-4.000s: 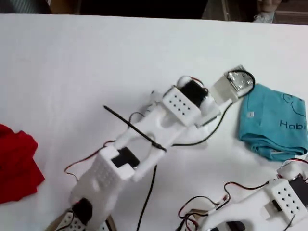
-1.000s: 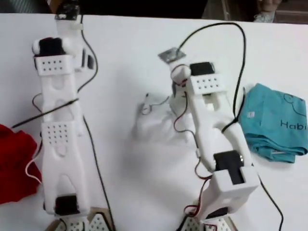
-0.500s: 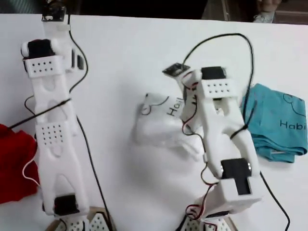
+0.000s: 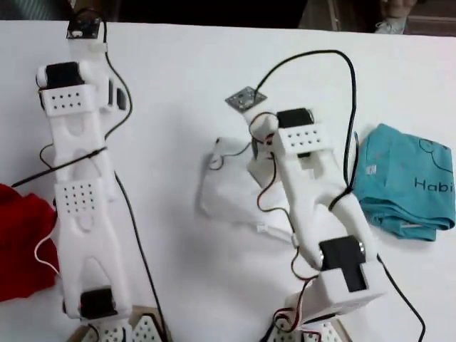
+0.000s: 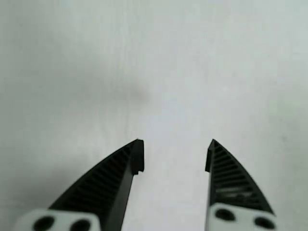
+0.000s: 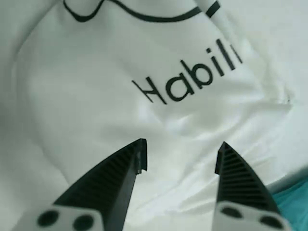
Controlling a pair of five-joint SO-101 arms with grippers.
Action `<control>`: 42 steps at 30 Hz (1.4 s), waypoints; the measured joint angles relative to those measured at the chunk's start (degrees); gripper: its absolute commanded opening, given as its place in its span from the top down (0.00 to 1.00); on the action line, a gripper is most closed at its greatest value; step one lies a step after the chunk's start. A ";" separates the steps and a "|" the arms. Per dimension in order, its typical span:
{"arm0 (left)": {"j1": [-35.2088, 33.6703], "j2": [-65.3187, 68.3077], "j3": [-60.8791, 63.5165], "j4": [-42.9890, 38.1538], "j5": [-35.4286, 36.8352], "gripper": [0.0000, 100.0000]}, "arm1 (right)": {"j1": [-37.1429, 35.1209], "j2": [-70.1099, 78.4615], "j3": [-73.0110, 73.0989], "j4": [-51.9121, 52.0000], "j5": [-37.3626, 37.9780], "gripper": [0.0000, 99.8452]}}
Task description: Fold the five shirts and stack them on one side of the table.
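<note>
The white shirt [image 4: 226, 191] lies mid-worktop [image 4: 178, 78]. Beyond it and to its left, open worktop runs as far as the left arm [image 4: 78, 192], which bars the way to the red shirt [image 4: 21, 242]. The right arm [image 4: 313, 192] and its black cable [image 4: 353, 92] cross the white shirt's right side, and the teal shirt [image 4: 402, 178] lies just past them.
</note>
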 measured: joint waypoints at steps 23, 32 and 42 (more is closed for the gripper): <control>0.00 0.00 -0.09 0.00 0.00 0.77 | 7.65 4.84 -5.54 -9.05 -2.90 0.77; 0.00 0.00 -0.09 0.00 0.00 0.77 | 11.25 11.96 -5.89 -9.05 -3.08 0.77; 0.00 0.26 -0.09 0.00 0.00 0.77 | 14.77 12.04 -7.12 -9.05 -3.08 0.98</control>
